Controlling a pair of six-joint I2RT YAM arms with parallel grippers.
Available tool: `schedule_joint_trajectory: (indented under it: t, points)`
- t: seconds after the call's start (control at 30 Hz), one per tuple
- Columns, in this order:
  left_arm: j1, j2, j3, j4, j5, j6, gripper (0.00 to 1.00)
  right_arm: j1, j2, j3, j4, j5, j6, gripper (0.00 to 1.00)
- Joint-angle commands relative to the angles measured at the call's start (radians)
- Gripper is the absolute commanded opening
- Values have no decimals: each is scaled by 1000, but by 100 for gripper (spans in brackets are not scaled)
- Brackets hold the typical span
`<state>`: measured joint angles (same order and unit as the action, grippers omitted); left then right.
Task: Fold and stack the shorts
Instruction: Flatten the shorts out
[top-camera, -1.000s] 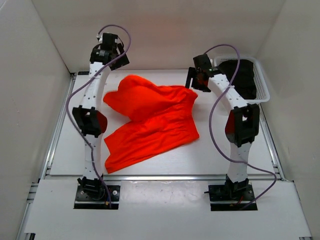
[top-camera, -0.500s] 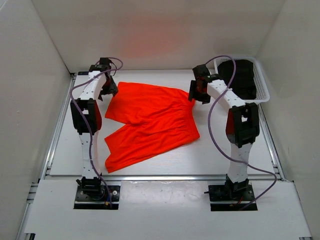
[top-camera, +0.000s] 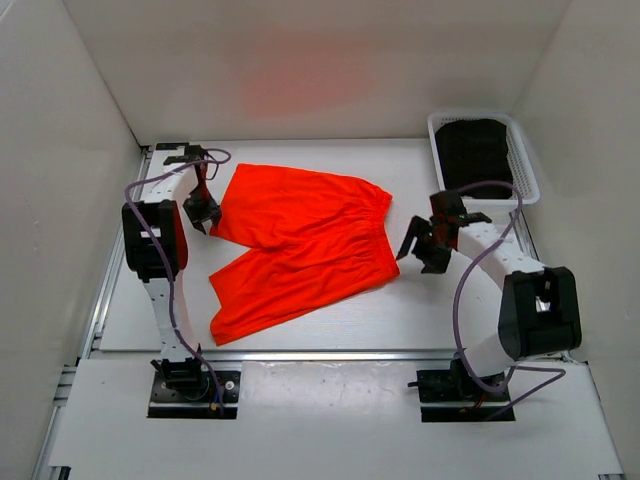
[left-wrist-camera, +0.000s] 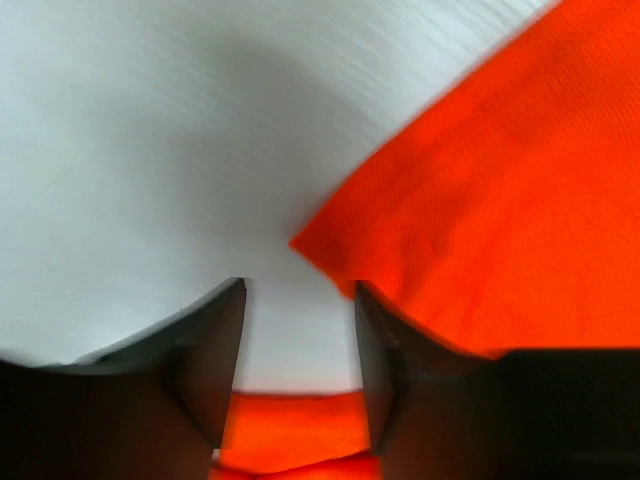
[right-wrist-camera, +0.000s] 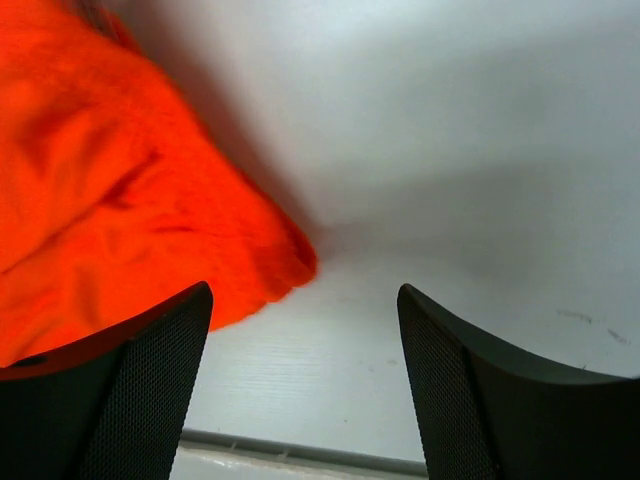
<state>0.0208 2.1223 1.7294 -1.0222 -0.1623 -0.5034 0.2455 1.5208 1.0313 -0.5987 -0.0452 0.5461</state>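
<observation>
- Shorts (top-camera: 300, 240) lie spread flat mid-table (top-camera: 440, 310), the waistband (top-camera: 385, 225) to the right and the legs to the left. We judge them ready for a first fold.
- Our left gripper (top-camera: 203, 212) sits low beside the far leg's hem. Its fingers (left-wrist-camera: 210, 350) are spread, with a corner of the cloth just ahead of the gap and nothing pinched.
- Our right gripper (top-camera: 420, 245) hangs just beside the waistband's near corner. Its fingers (right-wrist-camera: 140, 380) are wide apart and hold nothing.
- We see a white basket (top-camera: 528, 175) at the far right corner with dark cloth (top-camera: 475, 150) inside, well apart from the shorts. We guess the stack belongs there.
</observation>
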Motion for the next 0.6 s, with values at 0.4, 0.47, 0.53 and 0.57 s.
schedule_joint_trajectory:
  t: [0.4,0.47,0.53,0.57]
  points:
    - [22,159,331,-88,-49,25,10,-87,-105,-273,260,-309,268,82]
    - [33,117,320,-98,-39,25,23,-87,-85,-274,284,-320,281,82]
    - [33,30,288,-107,7,48,80,-87,-67,-274,293,-320,281,82]
    - [33,-10,227,-107,29,57,89,-87,-51,-274,293,-320,281,82]
